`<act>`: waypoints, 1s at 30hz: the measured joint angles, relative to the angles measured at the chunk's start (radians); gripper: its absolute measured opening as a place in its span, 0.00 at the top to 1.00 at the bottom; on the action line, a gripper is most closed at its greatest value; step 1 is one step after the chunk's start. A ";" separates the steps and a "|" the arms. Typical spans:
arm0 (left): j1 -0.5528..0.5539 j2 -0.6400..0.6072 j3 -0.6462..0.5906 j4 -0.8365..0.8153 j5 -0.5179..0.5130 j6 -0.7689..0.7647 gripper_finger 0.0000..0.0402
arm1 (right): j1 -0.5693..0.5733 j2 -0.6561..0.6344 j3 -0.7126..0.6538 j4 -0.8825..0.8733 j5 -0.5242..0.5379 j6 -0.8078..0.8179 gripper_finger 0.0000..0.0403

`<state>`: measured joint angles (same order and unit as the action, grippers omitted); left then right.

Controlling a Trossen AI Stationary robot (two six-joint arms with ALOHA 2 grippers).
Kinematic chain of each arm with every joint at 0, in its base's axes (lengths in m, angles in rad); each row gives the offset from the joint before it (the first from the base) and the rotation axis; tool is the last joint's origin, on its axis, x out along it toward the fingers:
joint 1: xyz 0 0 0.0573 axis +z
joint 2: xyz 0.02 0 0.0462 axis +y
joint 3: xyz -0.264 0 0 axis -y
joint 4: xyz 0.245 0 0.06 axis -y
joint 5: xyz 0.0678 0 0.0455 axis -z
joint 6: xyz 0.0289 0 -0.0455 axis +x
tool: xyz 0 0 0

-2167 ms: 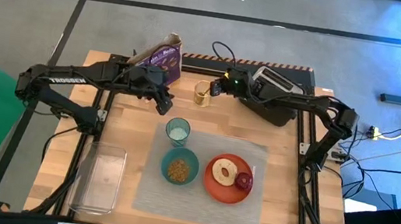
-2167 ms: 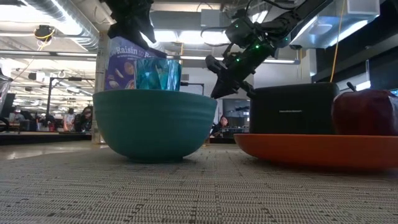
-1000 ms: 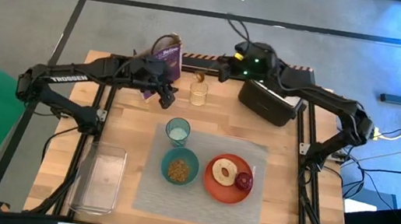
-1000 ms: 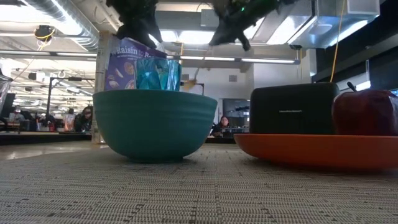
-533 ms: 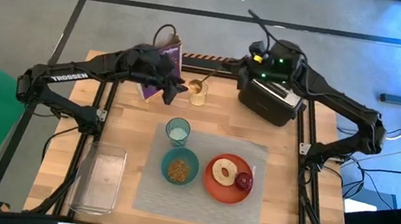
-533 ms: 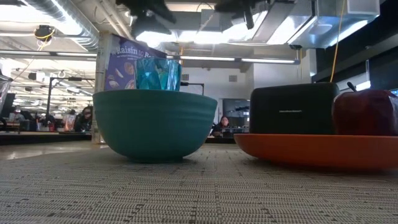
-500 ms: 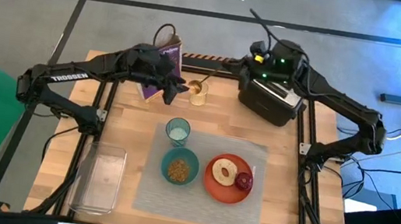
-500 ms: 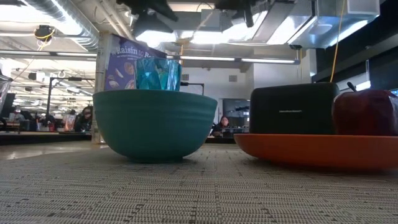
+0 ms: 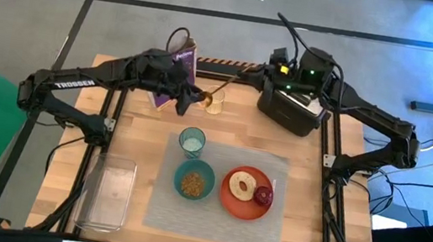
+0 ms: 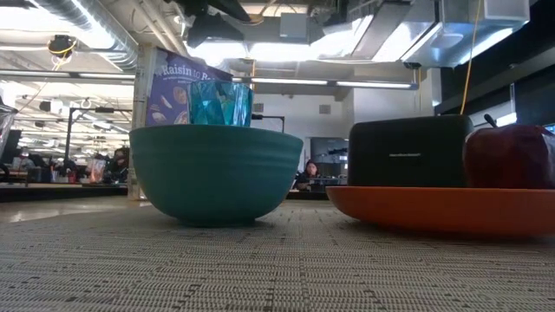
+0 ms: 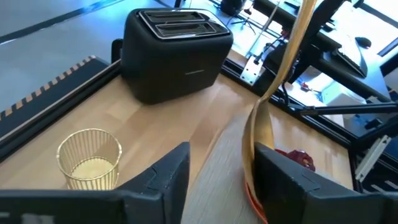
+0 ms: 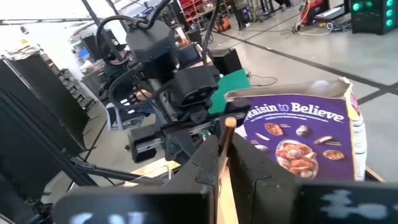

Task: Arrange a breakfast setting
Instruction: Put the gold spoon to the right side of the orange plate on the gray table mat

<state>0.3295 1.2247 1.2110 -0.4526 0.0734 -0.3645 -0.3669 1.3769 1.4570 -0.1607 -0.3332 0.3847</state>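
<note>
The gold spoon (image 9: 225, 83) hangs in the air over the table's far side, slanted with its bowl end lower, between my two grippers. My right gripper (image 9: 264, 71) is shut on its handle end. My left gripper (image 9: 194, 97) is open, and the spoon's bowl (image 11: 256, 134) stands between its fingers, close to one of them; whether it touches I cannot tell. On the grey placemat (image 9: 211, 218) sit the teal bowl (image 9: 193, 181), the orange-red plate (image 9: 232, 201) with bagel (image 9: 242, 183) and dark-red fruit (image 9: 263, 196), and the teal cup (image 9: 191, 141). My right gripper pinches the spoon's handle (image 12: 227, 130) between its two fingers, near the handle's free end. The fingers come about level from the table's far right and cross the spoon at an angle. The spoon is lifted clear and reaches out toward my left gripper.
A small gold mesh cup (image 9: 216, 101) stands on the wood below the spoon. The purple cereal box (image 9: 183, 59) and the black toaster (image 9: 291, 106) stand at the far edge. A clear plastic tray (image 9: 108, 195) lies at the near left.
My right gripper has risen and drawn back toward the table's far right with the spoon, tipping to level. The spoon has come up away from the mesh cup and now hangs slanted with its bowl end lower. My left gripper has turned toward the spoon's bowl end.
</note>
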 joint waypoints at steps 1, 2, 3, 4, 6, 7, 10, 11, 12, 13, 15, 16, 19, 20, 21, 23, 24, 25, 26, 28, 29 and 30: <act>-0.005 0.000 0.000 0.000 0.000 0.000 0.62 | 0.004 0.000 0.000 0.001 0.000 0.000 0.97; -0.009 0.000 0.000 0.000 -0.001 0.000 0.65 | 0.008 0.000 0.000 0.000 0.000 0.000 0.97; -0.012 0.000 0.000 0.000 -0.001 0.000 0.68 | 0.012 0.000 0.000 0.000 0.000 0.000 0.97; -0.017 0.000 0.000 0.000 -0.002 0.000 0.72 | 0.016 0.000 0.000 0.000 0.002 0.000 0.97; -0.024 0.000 0.000 0.001 0.000 0.000 0.81 | 0.020 0.000 0.000 0.000 0.006 -0.001 0.97; -0.027 0.000 0.000 0.001 0.001 0.000 0.86 | 0.021 0.000 0.000 0.000 0.006 -0.001 0.97; -0.033 0.000 0.000 0.000 0.003 -0.014 0.97 | 0.021 0.001 0.000 -0.007 -0.005 -0.001 0.96; -0.032 0.000 0.000 -0.002 0.008 -0.012 0.97 | 0.021 0.001 0.000 -0.015 -0.002 -0.002 0.96; -0.032 0.000 0.000 -0.007 0.010 -0.011 0.97 | 0.021 0.000 0.000 -0.027 -0.003 -0.002 0.96; -0.034 0.000 0.000 -0.016 0.012 -0.011 0.97 | 0.021 0.000 0.001 -0.045 -0.009 -0.003 0.96; -0.034 0.000 0.000 -0.045 0.013 -0.002 0.98 | 0.021 -0.001 0.002 -0.097 -0.021 -0.009 0.93; -0.033 -0.001 0.000 -0.063 0.013 0.009 0.99 | 0.021 -0.007 0.002 -0.131 -0.030 -0.017 0.91; -0.034 -0.013 0.000 -0.141 0.010 0.065 0.99 | 0.022 -0.027 0.000 -0.214 -0.034 -0.039 0.81; -0.033 -0.017 0.001 -0.168 0.010 0.089 0.99 | 0.022 -0.038 0.000 -0.239 -0.031 -0.048 0.77; -0.034 -0.019 0.001 -0.199 0.011 0.109 0.99 | 0.021 -0.050 0.000 -0.256 -0.020 -0.054 0.73; -0.043 -0.022 0.001 -0.266 0.024 0.142 0.99 | 0.020 -0.073 0.001 -0.267 0.014 -0.073 0.66; -0.049 -0.021 0.001 -0.281 0.028 0.144 0.99 | 0.020 -0.083 0.001 -0.275 0.025 -0.077 0.62; -0.054 -0.019 0.001 -0.285 0.035 0.144 0.99 | 0.019 -0.088 0.001 -0.278 0.026 -0.078 0.60; -0.059 -0.017 0.001 -0.294 0.034 0.145 0.99 | 0.018 -0.089 0.002 -0.278 0.026 -0.079 0.58; -0.069 -0.006 0.002 -0.300 0.022 0.153 0.99 | 0.018 -0.085 0.002 -0.290 0.008 -0.078 0.55; -0.073 0.002 0.009 -0.307 0.014 0.159 0.99 | 0.020 -0.080 0.002 -0.299 0.002 -0.078 0.54; -0.079 0.018 0.022 -0.327 0.007 0.167 0.99 | 0.021 -0.072 0.002 -0.302 -0.006 -0.078 0.54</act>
<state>0.2506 1.2425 1.2329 -0.7791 0.0808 -0.1976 -0.3463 1.3047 1.4586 -0.4627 -0.3389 0.3069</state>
